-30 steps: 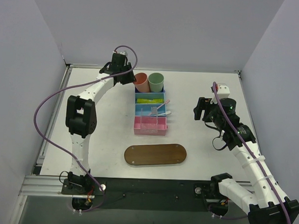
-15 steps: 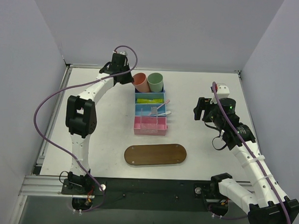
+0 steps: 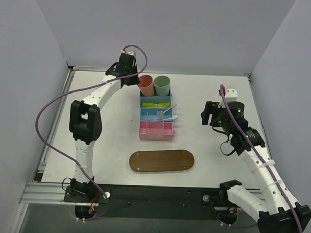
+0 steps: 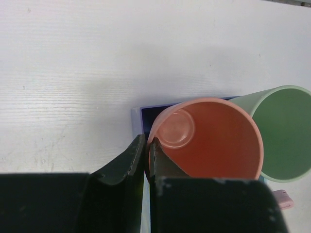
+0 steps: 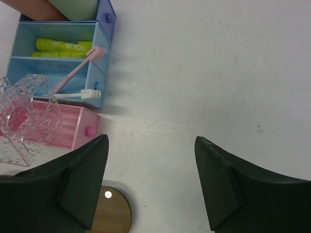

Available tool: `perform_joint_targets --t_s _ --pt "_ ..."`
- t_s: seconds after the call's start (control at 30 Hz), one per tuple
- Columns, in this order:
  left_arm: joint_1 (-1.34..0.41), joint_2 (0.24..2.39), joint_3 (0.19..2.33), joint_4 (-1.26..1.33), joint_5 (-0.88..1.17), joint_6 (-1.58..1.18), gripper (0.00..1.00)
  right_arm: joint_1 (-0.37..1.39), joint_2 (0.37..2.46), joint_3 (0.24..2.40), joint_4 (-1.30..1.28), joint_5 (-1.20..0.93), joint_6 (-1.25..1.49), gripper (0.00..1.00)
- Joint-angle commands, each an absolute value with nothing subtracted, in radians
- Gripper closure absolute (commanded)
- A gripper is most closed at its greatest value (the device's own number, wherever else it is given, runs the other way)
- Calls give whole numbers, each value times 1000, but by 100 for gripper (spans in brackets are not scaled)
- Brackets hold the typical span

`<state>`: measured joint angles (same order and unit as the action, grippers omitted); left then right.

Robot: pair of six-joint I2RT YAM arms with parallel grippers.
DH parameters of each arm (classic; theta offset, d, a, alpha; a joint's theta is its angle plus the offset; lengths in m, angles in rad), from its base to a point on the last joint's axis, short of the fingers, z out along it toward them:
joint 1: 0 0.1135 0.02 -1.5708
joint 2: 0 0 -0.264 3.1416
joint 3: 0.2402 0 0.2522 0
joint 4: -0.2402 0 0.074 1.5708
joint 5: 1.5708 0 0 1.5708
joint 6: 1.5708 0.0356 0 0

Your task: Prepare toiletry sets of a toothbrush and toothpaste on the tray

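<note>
1. Pinch at the left gripper [image 4: 146, 148]: clenched on the near rim of the salmon cup [image 4: 218, 141], wall caught between the two fingers; mint-green cup [image 4: 284, 131] just beside it
2. right gripper [image 5: 150, 145]: spread wide, holding nothing, hanging over the table to the right of the bins
3. toothpaste [image 5: 63, 46]: two yellow-green tubes side by side in a compartment of the light-blue bin [image 5: 99, 80]; probably light, soft and slick, so take across the flat middle, gently
4. pink toothbrush [image 5: 77, 68] and white toothbrush [image 5: 73, 95]: slanted in the neighbouring compartment, heads poking over its right wall; likely stiff, featherlight, prone to roll, so grip mid-handle
5. clear holder [image 5: 24, 116]: at the pink bin [image 5: 73, 128]; hard, looks brittle and slippery
6. tray [image 3: 161, 160]: nearer the arm bases, well apart from both grippers, no set on it yet
</note>
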<state>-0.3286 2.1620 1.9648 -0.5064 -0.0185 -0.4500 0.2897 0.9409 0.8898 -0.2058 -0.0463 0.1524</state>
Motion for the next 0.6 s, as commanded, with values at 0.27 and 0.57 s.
perform_joint_targets --t_s 0.27,0.57 --pt "-357 2031 2016 -499 -160 -345 100 299 957 914 -195 -48 147 34" --pt "-367 1968 2006 -469 -169 -324 100 301 960 923 -206 -51 150 34"
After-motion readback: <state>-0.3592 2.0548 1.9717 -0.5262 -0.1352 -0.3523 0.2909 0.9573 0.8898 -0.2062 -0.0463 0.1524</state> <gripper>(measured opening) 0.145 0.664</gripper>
